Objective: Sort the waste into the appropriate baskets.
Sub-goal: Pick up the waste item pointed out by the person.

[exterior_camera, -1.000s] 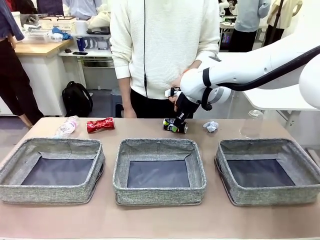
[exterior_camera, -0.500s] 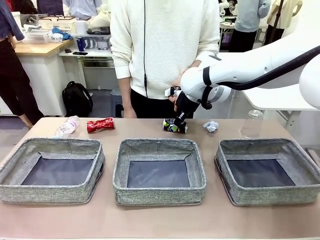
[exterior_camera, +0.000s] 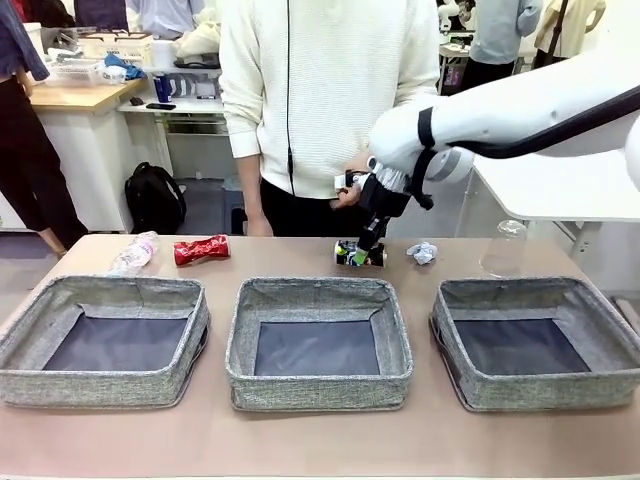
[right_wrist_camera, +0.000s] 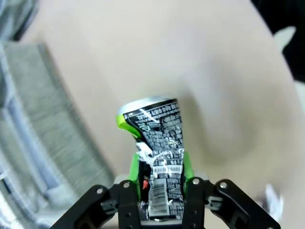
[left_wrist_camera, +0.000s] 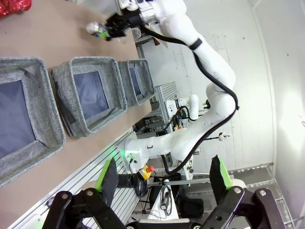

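Right hand (exterior_camera: 363,249) was closed partway on the crushed dark printed can (exterior_camera: 352,255), green pads pinching one end so the rest stuck out past the fingertips. My guess is that grip lets it drop straight into a basket. The can was at about 12 o'clock from the middle basket (exterior_camera: 318,385), just past its far wall and low over the tan worktop (exterior_camera: 320,440); couldn't tell if it was touching. Left hand (left_wrist_camera: 164,174) was spread wide with nothing in it, held well back, presumably to stay out of the way. Left basket (exterior_camera: 100,385) and right basket (exterior_camera: 540,390) looked empty too. Crushed red can (exterior_camera: 201,249) and clear plastic bottle (exterior_camera: 133,253) lay at 10 o'clock, crumpled paper ball (exterior_camera: 423,253) and clear plastic cup (exterior_camera: 506,247) at 2 o'clock. A person in a white sweater (exterior_camera: 320,90) stood at the far edge, with a cluttered lab and a black backpack (exterior_camera: 154,198) on the floor behind.
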You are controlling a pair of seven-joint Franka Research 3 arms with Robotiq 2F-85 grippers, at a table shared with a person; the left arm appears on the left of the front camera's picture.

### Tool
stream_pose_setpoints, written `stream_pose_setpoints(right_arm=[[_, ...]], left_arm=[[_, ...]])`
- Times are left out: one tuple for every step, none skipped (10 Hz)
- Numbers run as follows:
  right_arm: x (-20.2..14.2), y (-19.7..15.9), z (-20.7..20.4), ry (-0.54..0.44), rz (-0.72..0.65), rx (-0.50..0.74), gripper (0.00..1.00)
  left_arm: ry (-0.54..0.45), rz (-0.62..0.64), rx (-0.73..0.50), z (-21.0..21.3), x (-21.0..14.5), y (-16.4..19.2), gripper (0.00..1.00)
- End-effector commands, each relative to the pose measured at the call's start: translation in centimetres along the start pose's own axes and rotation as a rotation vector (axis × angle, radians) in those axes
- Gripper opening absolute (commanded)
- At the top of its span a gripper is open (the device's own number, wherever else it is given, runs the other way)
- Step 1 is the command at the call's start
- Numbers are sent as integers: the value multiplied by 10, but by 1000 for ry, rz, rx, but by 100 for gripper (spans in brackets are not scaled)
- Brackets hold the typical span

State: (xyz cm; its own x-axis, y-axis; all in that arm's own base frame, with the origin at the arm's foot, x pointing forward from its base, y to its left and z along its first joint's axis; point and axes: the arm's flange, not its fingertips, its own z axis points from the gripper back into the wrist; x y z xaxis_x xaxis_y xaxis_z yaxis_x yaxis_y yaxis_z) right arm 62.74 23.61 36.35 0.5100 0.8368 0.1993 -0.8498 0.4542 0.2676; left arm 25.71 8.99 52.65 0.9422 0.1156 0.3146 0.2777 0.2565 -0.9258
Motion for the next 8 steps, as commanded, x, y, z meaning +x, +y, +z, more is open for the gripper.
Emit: stream_pose_setpoints(right_arm=[[-47,50,68,44,-141,-26,0],[-72,85,99,5,-280,-42,0],[-87,112,114,-76,-336,-93,0],[-100,142,125,-160,-432,-187,0],[-105,156,125,-211,-506,-235,0],[-107,153,121,-245,-560,-248,0],[-110,136,118,-233,-452,-217,0],[-107,149,151,-207,-483,-179,0]], left_arm=[[-3,-22,-19,0,1,-1,100],[-3,-22,-19,0,1,-1,100],[-3,-22,-19,0,1,-1,100],[-3,-22,-19,0,1,-1,100],[-3,-22,-19,0,1,-1,100],[-3,-22,-19,0,1,-1,100],[-3,-22,-19,0,1,-1,100],[-3,-22,-19,0,1,-1,100]])
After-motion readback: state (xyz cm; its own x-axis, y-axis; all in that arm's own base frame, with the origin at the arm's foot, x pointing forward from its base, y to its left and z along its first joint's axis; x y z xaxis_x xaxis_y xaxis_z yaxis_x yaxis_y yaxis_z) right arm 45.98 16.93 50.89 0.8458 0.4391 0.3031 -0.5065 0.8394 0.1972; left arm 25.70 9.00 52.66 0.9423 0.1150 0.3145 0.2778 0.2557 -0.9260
